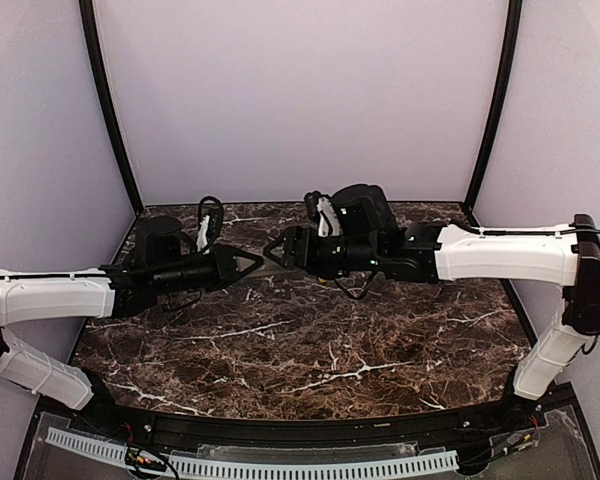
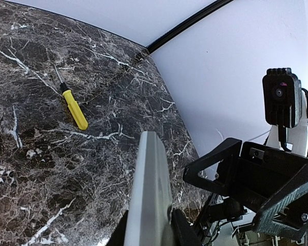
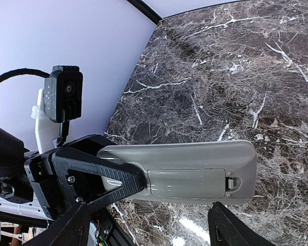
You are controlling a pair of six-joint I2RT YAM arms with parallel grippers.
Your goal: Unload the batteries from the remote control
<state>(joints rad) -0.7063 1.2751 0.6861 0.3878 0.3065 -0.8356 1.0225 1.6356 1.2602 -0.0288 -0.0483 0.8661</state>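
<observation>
The remote control (image 3: 195, 171) is a slim grey bar held above the marble table, its back facing the right wrist camera. Its rectangular battery cover (image 3: 187, 183) is closed with the latch at the right end, so the batteries are hidden. My left gripper (image 2: 151, 228) is shut on one end of the remote (image 2: 150, 184), seen edge-on there. In the top view the left gripper (image 1: 248, 265) meets my right gripper (image 1: 280, 250) mid-table. My right gripper (image 3: 150, 207) is open, its fingers just below the remote, not touching it.
A yellow-handled screwdriver (image 2: 74, 108) lies on the marble table (image 1: 310, 350) towards the back. Lilac walls with black corner posts (image 1: 108, 110) enclose the table on three sides.
</observation>
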